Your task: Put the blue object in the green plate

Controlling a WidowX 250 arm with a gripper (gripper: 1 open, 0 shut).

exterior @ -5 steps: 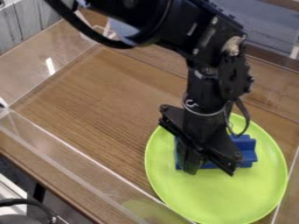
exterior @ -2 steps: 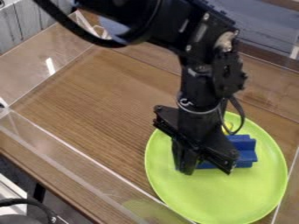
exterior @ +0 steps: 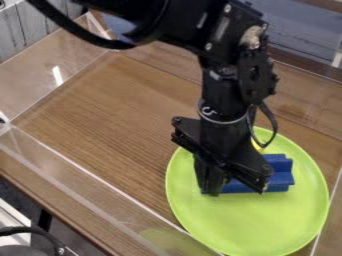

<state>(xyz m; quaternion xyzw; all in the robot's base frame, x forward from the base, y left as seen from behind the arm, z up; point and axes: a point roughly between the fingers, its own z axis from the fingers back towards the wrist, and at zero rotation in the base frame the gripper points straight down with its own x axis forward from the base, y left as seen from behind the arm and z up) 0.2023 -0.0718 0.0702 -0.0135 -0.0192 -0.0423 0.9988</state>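
Evidently the blue block rests on the green plate with the end effector shut in front of its left end, so placing looks nearly finished and the next move calls for lifting clear.

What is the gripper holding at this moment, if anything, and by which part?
The gripper is closed on nothing, in front of the blue object's left end; the rest sticks out rightward over the green plate.

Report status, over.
Gripper pointing down, jaws shut. Blue object on green plate, right by the jaws; not gripped. No obstruction visible.
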